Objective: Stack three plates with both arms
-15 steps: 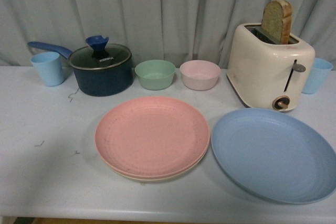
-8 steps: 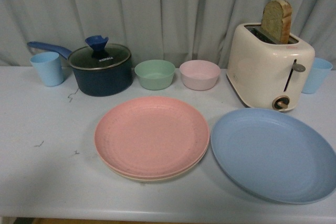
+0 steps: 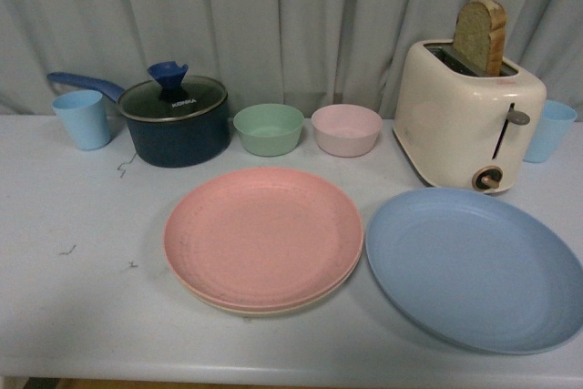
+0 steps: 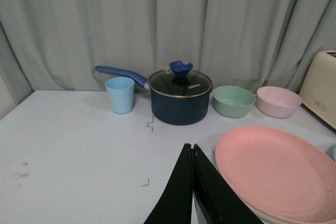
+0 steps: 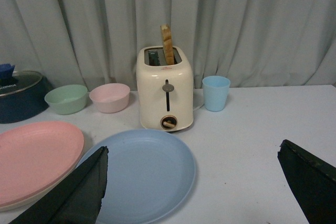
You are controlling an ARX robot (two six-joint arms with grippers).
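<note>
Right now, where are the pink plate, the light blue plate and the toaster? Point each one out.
pink plate (image 3: 264,234), front view, middle of its flat face
light blue plate (image 3: 474,266), front view, centre of its flat face
toaster (image 3: 451,116), front view, its cream side wall

Small white lettering on the glass lid (image 3: 173,100) of the blue pot (image 3: 178,140) appears to read KONKA.

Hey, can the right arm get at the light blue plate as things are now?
Probably yes. The light blue round matte plate lies bare on the table, and the right gripper is open facing it, nothing between; the cream toaster stands behind.
</note>
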